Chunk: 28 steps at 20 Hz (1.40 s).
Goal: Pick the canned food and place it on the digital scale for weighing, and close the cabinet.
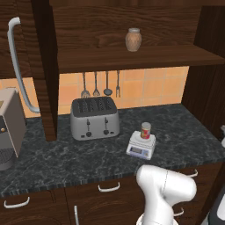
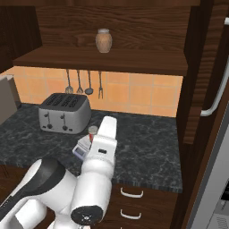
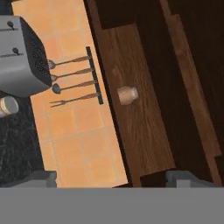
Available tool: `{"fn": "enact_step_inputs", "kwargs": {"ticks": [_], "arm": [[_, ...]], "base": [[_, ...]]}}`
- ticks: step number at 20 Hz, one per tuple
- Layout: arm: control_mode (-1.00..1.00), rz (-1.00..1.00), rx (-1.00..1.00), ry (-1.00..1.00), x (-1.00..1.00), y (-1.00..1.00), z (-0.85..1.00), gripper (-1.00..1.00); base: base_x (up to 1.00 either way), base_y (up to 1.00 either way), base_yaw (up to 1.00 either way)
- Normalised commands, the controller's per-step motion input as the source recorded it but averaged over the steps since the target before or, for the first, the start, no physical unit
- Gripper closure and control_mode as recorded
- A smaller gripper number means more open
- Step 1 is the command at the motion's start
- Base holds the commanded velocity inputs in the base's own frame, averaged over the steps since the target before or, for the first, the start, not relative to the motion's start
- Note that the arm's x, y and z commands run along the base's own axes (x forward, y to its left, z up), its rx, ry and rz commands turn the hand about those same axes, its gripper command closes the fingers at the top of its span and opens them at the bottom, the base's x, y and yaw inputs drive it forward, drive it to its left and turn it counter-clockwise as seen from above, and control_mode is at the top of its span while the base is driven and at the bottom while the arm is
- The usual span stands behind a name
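— Dark wood first: what is seen of the cabinet (image 1: 44, 66)?

— Brown panels are seen across the wall, with a door (image 2: 197, 71) standing out edge-on at the right of the right base view and a long curved silver handle (image 2: 217, 96) on it. Another such handle (image 1: 19, 66) is seen at the left of the left base view. A shelf (image 1: 132, 57) runs across the opening.

— And below it?

— A black marbled counter (image 1: 184, 132) is backed by orange tiles (image 1: 154, 85), with drawers (image 1: 110, 189) underneath. The white arm (image 2: 96, 165) is raised in front of the counter.

— What is set on the counter?

— A silver toaster (image 1: 94, 117) is placed against the tiles. The scale (image 1: 141, 145) sits just right of it, nearer the front edge.

— Where is the can (image 1: 146, 130)?

— It is stood upright on the scale's platform, touched by nothing else.

— And the gripper (image 3: 111, 178)?

— Its fingertips (image 3: 39, 178) are seen spread wide in the hand view, with nothing between them. It is pointed towards the shelf and tiles.

— Smaller things?

— A brown jar (image 1: 133, 39) is stood on the shelf. Four utensils (image 1: 101, 85) are hung on the tiles above the toaster.
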Motion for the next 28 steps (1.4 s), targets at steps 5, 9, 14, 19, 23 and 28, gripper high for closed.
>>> {"fn": "enact_step_inputs", "kwargs": {"ticks": [5,9,14,19,23,28], "arm": [[-1.00,-0.35,-0.02,-0.15,-0.09,-0.01,-0.18,-1.00],[-1.00,-0.12,-0.01,-0.06,-0.02,-0.02,-0.03,-1.00],[-1.00,-0.01,-0.09,-0.03,0.00,0.00,-0.47,-1.00],[-1.00,-0.02,-0.04,-0.02,-0.12,-0.12,-0.21,-1.00],[-1.00,-0.03,0.00,-0.01,-0.35,-0.27,0.01,-1.00],[-1.00,-0.02,0.00,-0.01,-0.55,-0.75,0.26,-1.00]], "base": [[0.00,0.00,0.00],[0.00,0.00,0.00],[0.00,0.00,0.00],[0.00,0.00,0.00],[0.00,0.00,0.00],[0.00,0.00,0.00]]}}
